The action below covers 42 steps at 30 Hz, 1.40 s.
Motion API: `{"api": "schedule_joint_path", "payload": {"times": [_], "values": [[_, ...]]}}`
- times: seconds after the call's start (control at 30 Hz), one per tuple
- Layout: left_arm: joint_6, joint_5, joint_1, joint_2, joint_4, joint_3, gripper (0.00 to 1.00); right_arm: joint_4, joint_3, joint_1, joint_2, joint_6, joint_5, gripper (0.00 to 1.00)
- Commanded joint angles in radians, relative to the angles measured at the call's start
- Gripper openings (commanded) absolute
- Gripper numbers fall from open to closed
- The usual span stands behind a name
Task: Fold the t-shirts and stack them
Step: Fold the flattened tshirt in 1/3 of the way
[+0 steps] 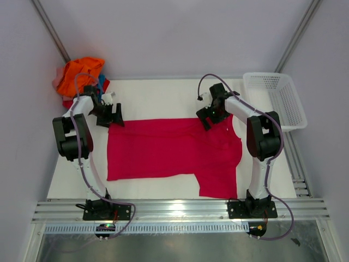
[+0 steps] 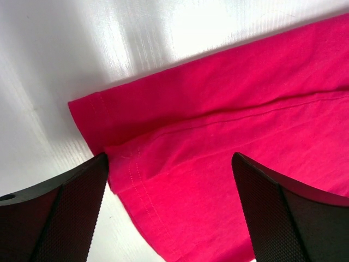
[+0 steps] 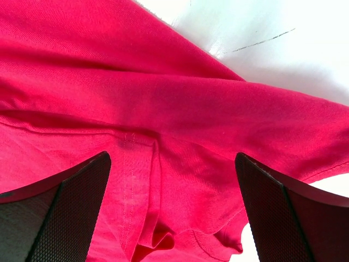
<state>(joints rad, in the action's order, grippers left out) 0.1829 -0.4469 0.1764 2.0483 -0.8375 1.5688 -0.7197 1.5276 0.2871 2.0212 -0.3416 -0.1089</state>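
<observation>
T-shirt (image 1: pixel 163 150), crimson, lies spread on the desk (image 1: pixel 158 98). Left claw (image 1: pixel 115 117) stands wide open above its ten o'clock corner, right claw (image 1: pixel 210 119) wide open above its one o'clock edge, neither holding anything.

One crimson t-shirt (image 1: pixel 169 147) lies flat at the centre of the worktop (image 1: pixel 158 93), its length running left to right, with the hem at the left and the neck opening at the right edge. One sleeve juts toward the near side at the right. Its far-left hem corner (image 2: pixel 92 117) shows two layers with a stitched edge. The cloth is creased around a seam at the far right. Other t-shirts are heaped at the far left corner: an orange t-shirt (image 1: pixel 82 73) uppermost, with blue (image 1: pixel 104 83), pale pink (image 1: pixel 56 79) and red (image 1: pixel 67 102) cloth showing at the edges.
</observation>
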Motion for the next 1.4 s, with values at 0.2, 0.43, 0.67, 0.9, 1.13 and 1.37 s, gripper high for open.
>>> {"api": "schedule_joint_path", "payload": {"times": [0.2,0.43,0.67,0.9,1.13,1.37], "values": [[0.021,-0.118,0.021,0.039,-0.06,0.071,0.56,-0.004,0.019,0.001,-0.003,-0.007,-0.02,0.99],[0.064,-0.156,0.034,0.055,-0.176,0.152,0.0,-0.006,0.02,0.003,0.002,-0.005,-0.018,0.99],[0.147,-0.141,0.037,0.052,-0.348,0.281,0.0,-0.012,0.026,0.001,0.008,-0.005,-0.023,0.99],[0.318,-0.13,0.037,0.038,-0.469,0.231,0.0,-0.015,0.028,0.003,0.007,-0.007,-0.023,0.99],[0.526,-0.13,0.037,0.05,-0.643,0.227,0.0,-0.029,0.045,0.001,0.017,-0.005,-0.02,0.99],[0.605,-0.076,0.035,0.065,-0.738,0.26,0.03,-0.034,0.052,0.001,0.016,-0.004,-0.014,0.99]]}}
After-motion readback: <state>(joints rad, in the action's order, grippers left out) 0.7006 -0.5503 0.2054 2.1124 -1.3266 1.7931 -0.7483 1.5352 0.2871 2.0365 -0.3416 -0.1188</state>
